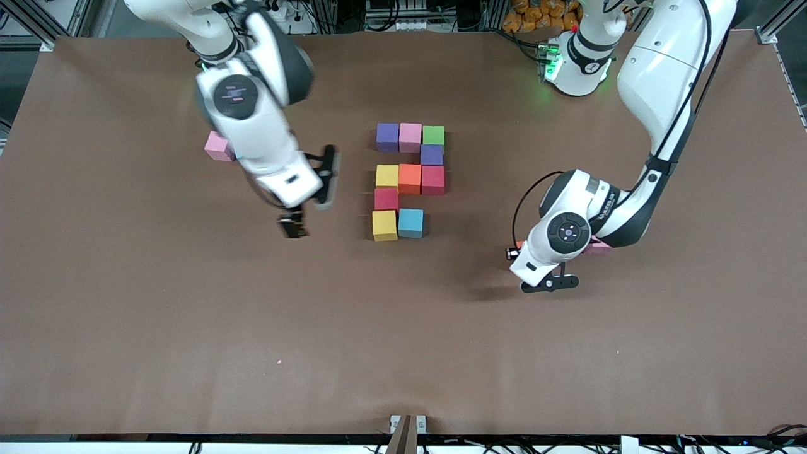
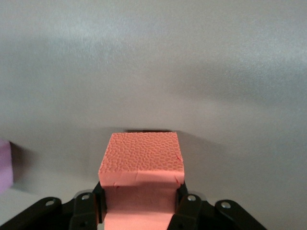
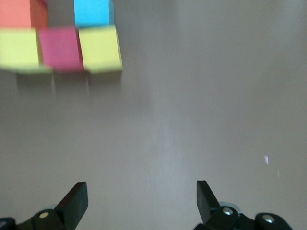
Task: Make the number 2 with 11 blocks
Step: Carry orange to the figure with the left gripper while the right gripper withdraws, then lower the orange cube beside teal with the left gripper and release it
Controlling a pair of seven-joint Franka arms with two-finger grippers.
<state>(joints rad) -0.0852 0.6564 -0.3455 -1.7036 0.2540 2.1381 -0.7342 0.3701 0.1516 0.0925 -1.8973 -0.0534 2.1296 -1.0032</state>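
Ten blocks stand mid-table as a partial number 2 (image 1: 410, 178): purple, pink and green on the row nearest the robots, a purple block (image 1: 432, 154) below, then yellow, orange, red, a crimson block (image 1: 386, 198), and yellow (image 1: 384, 225) with light blue (image 1: 411, 222). My left gripper (image 2: 141, 203) is shut on a salmon-pink block (image 2: 141, 158), low over bare table toward the left arm's end (image 1: 547, 282). My right gripper (image 1: 310, 200) hangs open and empty beside the figure, toward the right arm's end; its wrist view shows the yellow block (image 3: 100, 47) and the light blue block (image 3: 93, 12).
A loose pink block (image 1: 217, 146) lies partly under the right arm. Another pink block (image 1: 600, 247) peeks out under the left arm and shows at the edge of the left wrist view (image 2: 5, 165). The brown table (image 1: 403, 347) is bare toward the front camera.
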